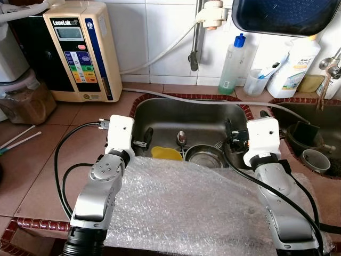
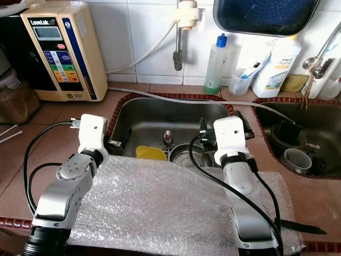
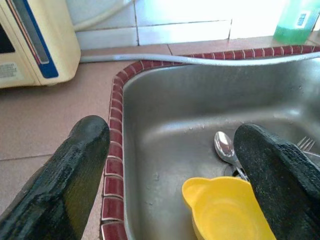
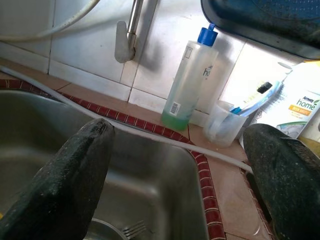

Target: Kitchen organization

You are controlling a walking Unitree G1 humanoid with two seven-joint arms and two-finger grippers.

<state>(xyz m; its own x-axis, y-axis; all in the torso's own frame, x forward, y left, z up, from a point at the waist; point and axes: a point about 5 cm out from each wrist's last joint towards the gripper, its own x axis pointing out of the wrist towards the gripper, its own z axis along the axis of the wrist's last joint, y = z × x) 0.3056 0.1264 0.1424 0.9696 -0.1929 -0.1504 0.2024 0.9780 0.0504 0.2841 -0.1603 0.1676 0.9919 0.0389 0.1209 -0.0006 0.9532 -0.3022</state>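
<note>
A steel sink (image 1: 186,114) lies before me, holding a yellow cup (image 1: 166,153), a steel bowl (image 1: 205,157), a spoon (image 1: 181,138) and a fork (image 3: 306,145). A sheet of bubble wrap (image 1: 181,208) covers the sink's front edge and the counter under my arms. My left gripper (image 1: 144,141) hangs open over the sink's left front corner, above and left of the yellow cup (image 3: 227,210). My right gripper (image 1: 230,136) is open over the sink's right side, beside the bowl, its fingers (image 4: 75,175) pointing at the back wall. Neither gripper holds anything.
A cream water machine (image 1: 80,50) stands back left, with a jar (image 1: 29,101) beside it. Behind the sink are a faucet (image 1: 196,37), a grey hose (image 1: 213,101), a green soap bottle (image 1: 233,64), a cup with a toothbrush (image 1: 258,80) and a white bottle (image 1: 293,66). A second sink holds a mug (image 1: 315,160).
</note>
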